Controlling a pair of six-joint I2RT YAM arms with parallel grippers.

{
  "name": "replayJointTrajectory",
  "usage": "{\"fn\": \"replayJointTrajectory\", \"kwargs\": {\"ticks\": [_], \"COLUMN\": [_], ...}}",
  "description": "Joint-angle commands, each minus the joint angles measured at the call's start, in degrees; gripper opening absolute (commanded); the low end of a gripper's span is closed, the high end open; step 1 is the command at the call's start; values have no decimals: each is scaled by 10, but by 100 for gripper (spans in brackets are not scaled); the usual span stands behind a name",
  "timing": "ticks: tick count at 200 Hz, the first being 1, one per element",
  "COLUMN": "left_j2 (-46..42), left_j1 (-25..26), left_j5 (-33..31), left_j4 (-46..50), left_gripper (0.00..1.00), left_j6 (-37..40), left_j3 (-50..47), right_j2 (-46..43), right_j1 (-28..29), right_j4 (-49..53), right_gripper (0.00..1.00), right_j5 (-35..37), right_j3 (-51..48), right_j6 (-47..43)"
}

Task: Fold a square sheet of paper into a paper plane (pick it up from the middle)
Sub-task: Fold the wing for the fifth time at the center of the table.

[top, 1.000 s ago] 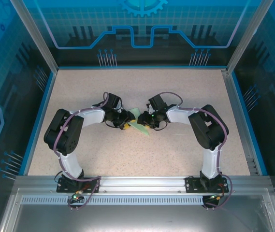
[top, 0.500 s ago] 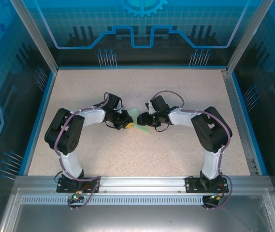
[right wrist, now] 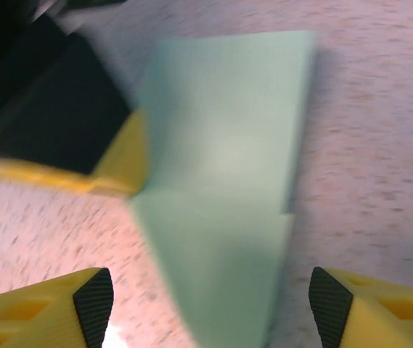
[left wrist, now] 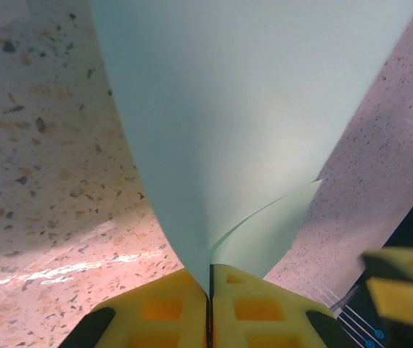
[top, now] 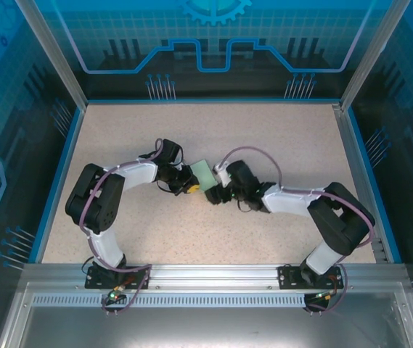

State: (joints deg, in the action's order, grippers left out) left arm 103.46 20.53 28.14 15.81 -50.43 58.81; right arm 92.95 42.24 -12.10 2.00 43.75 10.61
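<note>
Arms bend inward from their bases, elbows out, wrists close together at mid-table [top: 279,138]. Left gripper [top: 189,185] reaches rightward, its yellow fingers [left wrist: 164,308] pressed tight on one edge of the folded pale green paper sheet [top: 205,174], which rises from the clamp. Right gripper [top: 213,194] points leftward at the sheet, low over the table, jaws spread wide and holding nothing, a fingertip on either side of the sheet; contact cannot be told.

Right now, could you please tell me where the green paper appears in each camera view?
Top external: green paper mid-table, between the two arms' tips.
Left wrist: green paper across the upper middle, pinched in the shut left claw.
Right wrist: green paper centre frame, ahead of the open right claw.
Shared landmark: the left claw's yellow fingers at the paper's edge, also seen from above.
</note>
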Motion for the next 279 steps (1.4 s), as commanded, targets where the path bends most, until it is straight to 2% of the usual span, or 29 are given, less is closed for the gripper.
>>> {"fn": "replayJointTrajectory", "kwargs": {"ticks": [1, 24, 52, 66, 84, 108, 124, 143, 197, 219, 279], "left_j2": [-17, -18, -17, -14, -13, -10, -10, -8, -17, -28, -87], "left_j1": [4, 4, 4, 3, 3, 3, 3, 2, -4, -17, -77], "left_j5": [11, 11, 10, 8, 8, 9, 9, 8, 7, 4, -13], "left_j4": [30, 43, 63, 74, 82, 89, 93, 97, 101, 105, 93], "left_gripper": [8, 9, 9, 9, 9, 9, 9, 9, 12, 20, 49], "left_j6": [13, 18, 29, 35, 39, 40, 43, 45, 47, 52, 57], "left_j3": [18, 30, 46, 54, 60, 66, 69, 72, 76, 80, 67], "right_j2": [3, 18, 50, 67, 87, 102, 111, 123, 133, 123, 97], "right_j1": [21, 43, 57, 66, 74, 75, 76, 77, 78, 72, 35], "right_j4": [-62, -123, -148, -162, -178, -223, -237, -255, -259, -233, -167], "right_gripper": [69, 62, 57, 56, 49, 44, 35, 30, 10, 4, 0], "right_j5": [52, 63, 70, 86, 117, 142, 150, 152, 146, 107, 7], "right_j3": [-7, -30, -28, -26, -20, -29, -29, -30, -22, -16, 0], "right_j6": [-115, -165, -219, -248, -270, -276, -282, -286, -278, -249, -111]}}
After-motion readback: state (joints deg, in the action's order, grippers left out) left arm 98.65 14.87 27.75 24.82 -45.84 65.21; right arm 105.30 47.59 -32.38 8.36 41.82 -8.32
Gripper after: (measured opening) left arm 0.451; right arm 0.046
